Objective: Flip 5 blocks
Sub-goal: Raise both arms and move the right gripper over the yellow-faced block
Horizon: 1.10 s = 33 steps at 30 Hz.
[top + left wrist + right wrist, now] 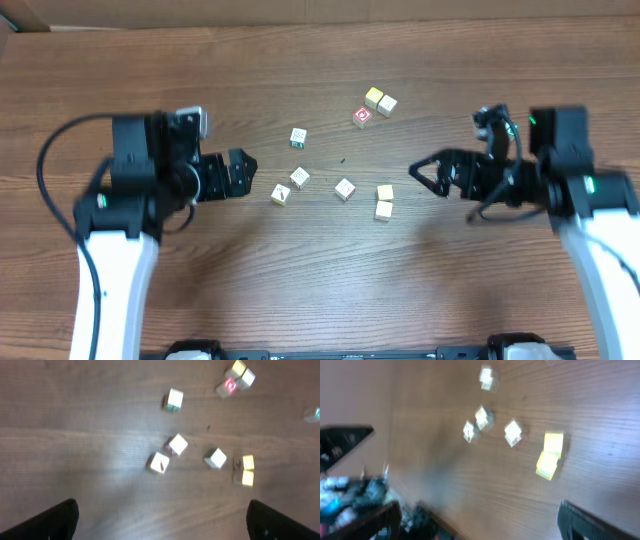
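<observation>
Table (pixel 300 290): brown wood grain with fine streaks running across. Low sheen, and a pale glare patch shows in my left wrist view

Blocks (pixel 344 189): pale bare wood, matt, with faint print on the faces

Red cube (pixel 362 117): red-and-white printed face, too small to judge the finish

My left gripper (pixel 247 172) and right gripper (pixel 418 178): black, matt, plastic by the look

My arm shells (pixel 115 270): white, smooth, hard plastic with a slight shine

Cable (pixel 45 170): black, smooth jacket
</observation>
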Motion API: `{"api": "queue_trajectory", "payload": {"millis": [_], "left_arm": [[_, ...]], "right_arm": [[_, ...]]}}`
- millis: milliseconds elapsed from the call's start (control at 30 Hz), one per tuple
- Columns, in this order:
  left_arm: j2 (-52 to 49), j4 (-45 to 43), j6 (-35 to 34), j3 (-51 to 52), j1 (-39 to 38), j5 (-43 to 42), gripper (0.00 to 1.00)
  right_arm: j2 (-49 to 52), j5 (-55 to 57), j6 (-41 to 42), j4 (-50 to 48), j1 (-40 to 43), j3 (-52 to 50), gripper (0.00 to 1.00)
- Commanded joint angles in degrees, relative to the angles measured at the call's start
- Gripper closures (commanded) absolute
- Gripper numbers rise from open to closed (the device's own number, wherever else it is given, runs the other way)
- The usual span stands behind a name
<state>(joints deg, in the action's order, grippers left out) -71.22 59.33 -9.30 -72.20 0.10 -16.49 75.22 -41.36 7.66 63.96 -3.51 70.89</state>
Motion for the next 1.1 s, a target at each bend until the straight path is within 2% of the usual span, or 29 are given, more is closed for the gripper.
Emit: {"api": "queue_trajectory", "payload": {"millis": [0, 267, 467, 733, 900, 1067], "left_arm": [[-5.9, 6.3, -0.6, -6.8, 0.2, -1.4, 0.0], [-11.6, 11.7, -0.6, -6.7, 0.2, -1.6, 0.0], [-13.1, 12.3, -0.6, -6.7, 0.2, -1.5, 0.0], [-13.2, 11.3, -0.6, -6.7, 0.2, -1.6, 0.0], [-13.2, 11.8, -0.6, -6.7, 0.2, -1.5, 0.0], [-13.2, 10.9, -0.6, -6.7, 0.2, -1.5, 0.0]], "right_arm": [[9.0, -0.5, -0.4, 6.4, -3.0, 6.0, 0.0], [20.1, 9.2, 0.1, 11.3, -13.1, 6.3, 0.0], [20.7, 8.8, 1.8, 8.6, -17.1, 6.3, 0.0], [20.7, 8.7, 3.3, 4.2, -17.3, 6.3, 0.0], [20.8, 17.7, 15.8, 4.7, -17.8, 4.9, 0.0], [20.8, 21.4, 20.7, -0.3, -19.4, -0.9, 0.0]]}}
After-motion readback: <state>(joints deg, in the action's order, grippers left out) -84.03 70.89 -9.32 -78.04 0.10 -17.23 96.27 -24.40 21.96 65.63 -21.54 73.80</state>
